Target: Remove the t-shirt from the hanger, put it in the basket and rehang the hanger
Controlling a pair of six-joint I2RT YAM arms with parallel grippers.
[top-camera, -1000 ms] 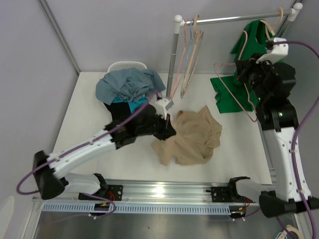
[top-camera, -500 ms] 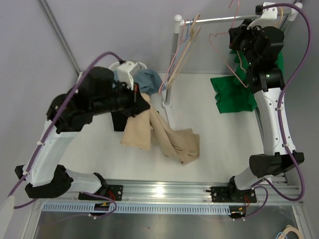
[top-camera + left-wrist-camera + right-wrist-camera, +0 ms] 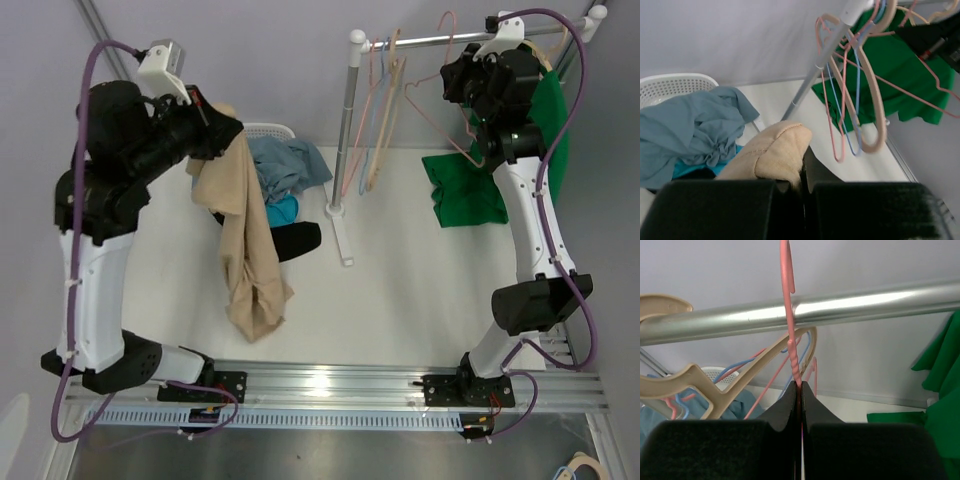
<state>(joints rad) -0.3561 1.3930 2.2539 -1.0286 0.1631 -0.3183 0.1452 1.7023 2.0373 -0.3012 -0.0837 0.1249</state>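
My left gripper [image 3: 218, 128] is raised high at the back left, shut on a fold of the beige t-shirt [image 3: 245, 250]. The shirt hangs down from it, its lower end near the table. The left wrist view shows the shirt [image 3: 775, 155] pinched between my shut fingers [image 3: 802, 175]. My right gripper [image 3: 462, 92] is up at the metal rail [image 3: 450, 38], shut on the neck of an empty pink wire hanger [image 3: 440, 120]. In the right wrist view the hanger [image 3: 790, 340] rises from my gripper [image 3: 800, 387] across the rail [image 3: 865, 305].
A white basket [image 3: 262, 131] at the back left holds grey-blue, teal and black clothes [image 3: 285, 165]. The rack's pole [image 3: 347, 130] stands mid-back with several empty hangers [image 3: 380, 110]. A green garment [image 3: 465, 195] lies at the back right, another hangs [image 3: 550, 110] from the rail.
My left arm has lifted the beige t-shirt off the table, up and to the left, so it now hangs. My right gripper has shifted the pink hanger slightly left by the rail.
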